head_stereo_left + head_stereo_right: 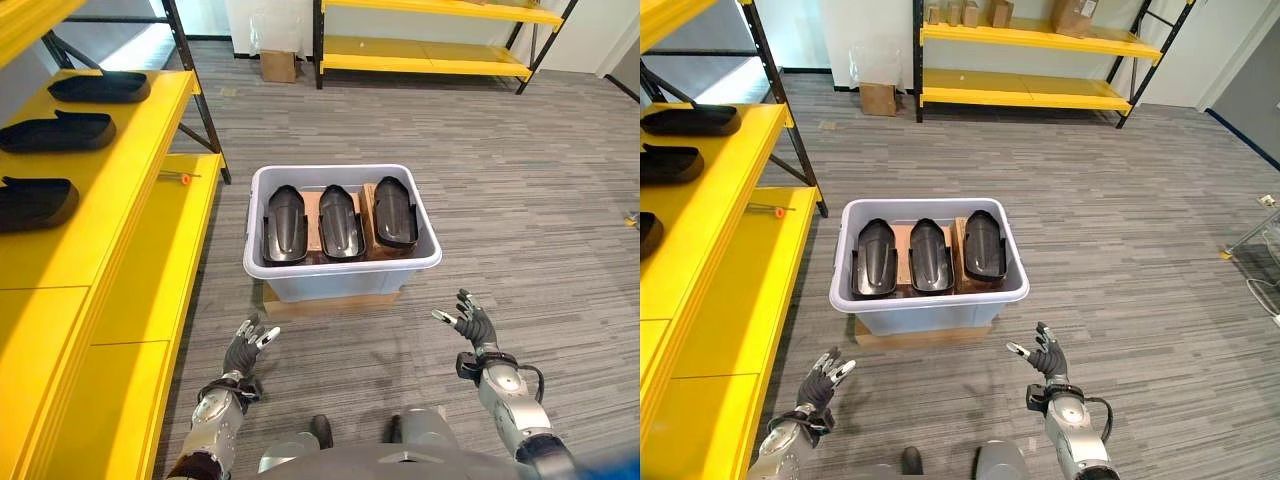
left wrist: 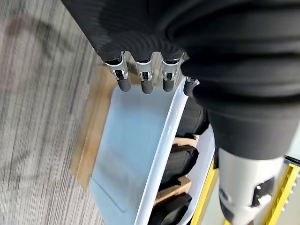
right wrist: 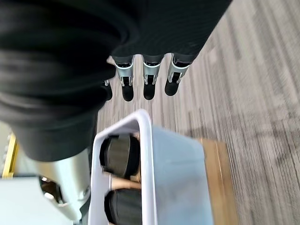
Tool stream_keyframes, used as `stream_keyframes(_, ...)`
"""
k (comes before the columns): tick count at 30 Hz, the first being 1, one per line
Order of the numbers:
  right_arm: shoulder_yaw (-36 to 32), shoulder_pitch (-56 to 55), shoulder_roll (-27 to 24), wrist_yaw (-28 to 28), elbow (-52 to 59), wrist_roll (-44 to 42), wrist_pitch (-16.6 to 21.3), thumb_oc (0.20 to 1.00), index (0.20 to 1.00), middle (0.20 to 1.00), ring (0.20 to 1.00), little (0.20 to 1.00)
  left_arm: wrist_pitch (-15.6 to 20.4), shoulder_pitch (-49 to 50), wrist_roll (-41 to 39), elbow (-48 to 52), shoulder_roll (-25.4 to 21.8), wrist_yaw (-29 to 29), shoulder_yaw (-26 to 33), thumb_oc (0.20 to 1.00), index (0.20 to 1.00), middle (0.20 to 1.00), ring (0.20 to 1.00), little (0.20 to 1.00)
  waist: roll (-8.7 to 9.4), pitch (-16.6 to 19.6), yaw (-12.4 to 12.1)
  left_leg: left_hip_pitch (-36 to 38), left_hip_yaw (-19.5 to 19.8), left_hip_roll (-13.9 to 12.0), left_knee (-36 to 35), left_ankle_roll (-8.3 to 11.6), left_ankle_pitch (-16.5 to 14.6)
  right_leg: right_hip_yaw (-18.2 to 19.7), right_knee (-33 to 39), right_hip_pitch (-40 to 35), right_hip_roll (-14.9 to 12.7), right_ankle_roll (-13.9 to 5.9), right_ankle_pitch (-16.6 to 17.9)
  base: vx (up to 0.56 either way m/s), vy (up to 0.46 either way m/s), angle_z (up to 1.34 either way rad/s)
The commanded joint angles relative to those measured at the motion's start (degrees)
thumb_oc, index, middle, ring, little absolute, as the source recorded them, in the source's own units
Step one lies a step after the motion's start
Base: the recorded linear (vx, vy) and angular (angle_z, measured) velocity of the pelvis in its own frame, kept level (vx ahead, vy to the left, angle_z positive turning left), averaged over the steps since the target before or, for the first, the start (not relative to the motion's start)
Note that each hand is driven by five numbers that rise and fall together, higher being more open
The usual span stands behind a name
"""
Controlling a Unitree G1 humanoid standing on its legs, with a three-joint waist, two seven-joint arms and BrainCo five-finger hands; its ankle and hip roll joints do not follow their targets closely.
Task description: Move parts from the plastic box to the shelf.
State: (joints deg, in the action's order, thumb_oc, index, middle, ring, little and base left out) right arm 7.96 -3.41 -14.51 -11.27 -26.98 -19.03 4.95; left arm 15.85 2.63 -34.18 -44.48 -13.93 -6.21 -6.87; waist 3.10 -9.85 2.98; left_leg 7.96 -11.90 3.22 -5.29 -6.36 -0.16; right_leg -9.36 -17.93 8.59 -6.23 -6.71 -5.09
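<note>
A pale grey plastic box [image 1: 340, 275] stands on a flat cardboard piece on the carpet, straight ahead. Three black moulded parts [image 1: 341, 222] lie side by side inside it. Three more black parts [image 1: 58, 131] rest on the yellow shelf [image 1: 60, 255] at the left. My left hand [image 1: 245, 348] hovers open near the box's front left corner, apart from it. My right hand [image 1: 474, 322] hovers open off the front right corner, holding nothing. Both wrist views look past straight fingers [image 2: 145, 79] at the box's rim [image 3: 146, 164].
The yellow shelf's lower board [image 1: 165, 280] runs along the left beside the box. A small orange-handled tool [image 1: 183, 178] lies on it. Another yellow rack [image 1: 430, 50] with a cardboard box [image 1: 278, 65] stands far back. Grey carpet spreads to the right.
</note>
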Motion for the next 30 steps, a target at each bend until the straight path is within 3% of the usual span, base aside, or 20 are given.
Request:
stream_keyframes(1, -2.37, 2.02, -2.09, -1.63, -0.33, -1.93, 3.77, 1.0, 1.0, 1.0, 1.0, 1.0, 3.26, -0.75, 1.29, 3.65, -0.27, 0.15, -0.92, 1.0, 1.0, 1.0, 1.0, 1.0, 0.2, 0.32, -0.86, 0.59, 2.09, -1.25, 0.29, 2.67, -1.67, -1.35, 13.44, -4.48, -4.68, -1.09, 17.03, 0.27, -0.223, 0.12)
stream_keyframes(2, -2.84, 2.16, -1.92, -1.27, -1.35, -2.33, 3.44, 1.0, 1.0, 1.0, 1.0, 1.0, 3.49, -0.29, 0.76, 3.83, -0.49, 0.21, -1.43, 1.0, 1.0, 1.0, 1.0, 1.0, 0.42, -0.02, -0.75, 1.53, 2.19, -1.44, 0.29, 2.77, -2.7, -0.49, 16.63, -3.13, -5.93, -2.19, 19.99, 0.21, -0.161, -0.1)
stream_keyframes(6, -3.29, 2.28, -1.21, -1.14, -2.99, -1.66, 3.61, 1.0, 1.0, 1.0, 1.0, 1.0, 3.31, 0.79, 0.99, 4.21, -0.43, -0.38, -2.68, 1.0, 1.0, 1.0, 1.0, 1.0, 0.6, -0.93, -0.6, 3.53, 1.82, -2.51, 0.29, 2.99, -3.64, -0.51, 18.76, -2.21, -6.6, -3.05, 21.13, 0.19, -0.132, -0.06)
stream_keyframes(10, -3.72, 0.95, -1.15, -2.42, -2.71, -2.69, 2.68, 1.0, 1.0, 1.0, 1.0, 1.0, 3.77, 2.37, 1.87, 4.48, -0.09, 0.08, -3.41, 1.0, 1.0, 1.0, 1.0, 1.0, 0.98, -0.05, 0.27, 3.86, 3.3, -3.15, 0.29, 3.41, -3.62, 2.56, 19.7, -4.95, -4.67, -2.67, 19.35, 0.2, -0.176, 0.25)
stream_keyframes(13, -3.83, 0.12, -0.8, -2.88, -2.68, -4.56, 2.07, 1.0, 1.0, 1.0, 1.0, 1.0, 3.02, 3.55, 2.55, 4.34, 0.05, 0.18, -2.46, 1.0, 1.0, 1.0, 1.0, 1.0, 1.05, 0.79, 0.3, 4.4, 2.88, -4.05, 0.64, 4.15, -3.2, 2.06, 20.01, -7.57, -3.48, -2.17, 16.78, 0.25, -0.219, 0.49)
stream_keyframes(21, -2.71, 0.99, -3.58, -5.57, -0.5, -0.4, 2.43, 1.0, 1.0, 1.0, 1.0, 1.0, 3.61, 3.68, 1.18, 5.81, 0.97, -0.48, -2.39, 1.0, 1.0, 1.0, 1.0, 1.0, 0.81, 1.38, 1.13, 2.49, 2.1, -8.08, 5.93, 6.46, -2.64, 1.43, 15.11, -9.87, -0.79, 2.01, 9.43, 0.21, -0.235, -0.07)
stream_keyframes(25, -1.97, 1.4, -4.47, -5.77, 0.16, 0.21, 3.64, 1.0, 1.0, 1.0, 1.0, 1.0, 0.88, 1.64, -3.14, 7.49, 2.42, -0.12, -2.77, 1.0, 1.0, 1.0, 1.0, 1.0, 0.31, 1.0, 2.22, -0.05, 2.19, -9.92, 11.65, 7.2, -1.61, 1.04, 10.45, -9.61, 0.45, 4.15, 5.82, 0.23, -0.36, 0.02)
stream_keyframes(27, -1.08, 1.37, -4.74, -4.78, 1.49, 0.82, 4.56, 1.0, 1.0, 1.0, 1.0, 1.0, 1.94, 0.56, -3.36, 9.17, 2.89, 0.06, -3.9, 1.0, 1.0, 1.0, 1.0, 1.0, -0.38, 0.85, 3.23, -1.02, 2.02, -10.79, 16.32, 7.78, 0.07, 1.11, 8.74, -10.07, 1.68, 5.97, 3.58, 0.25, -0.417, 0.12)
stream_keyframes(28, -1.15, 0.41, -5.35, -4.0, 3.16, 2.31, 4.87, 1.0, 1.0, 1.0, 1.0, 1.0, 0.06, 0.53, -3.54, 11.57, 2.55, -0.65, -4.53, 1.0, 1.0, 1.0, 1.0, 1.0, -0.73, 0.93, 3.96, -3.82, 0.22, -11.75, 24.21, 8.81, 3.24, 0.78, 9.11, -10.64, 2.48, 7.73, 2.56, 0.14, -0.322, -0.13)
stream_keyframes(30, -0.54, 0.33, -5.99, -3.68, 3.61, 3.22, 5.26, 1.0, 1.0, 1.0, 1.0, 1.0, -0.88, 0.0, -3.24, 12.74, 2.19, 0.47, -4.68, 1.0, 1.0, 1.0, 1.0, 1.0, -0.76, -0.22, 3.78, -10.15, 2.13, -12.46, 32.74, 9.64, 6.88, 1.79, 9.49, -11.44, 2.78, 8.78, 2.66, 0.04, -0.153, -0.28)
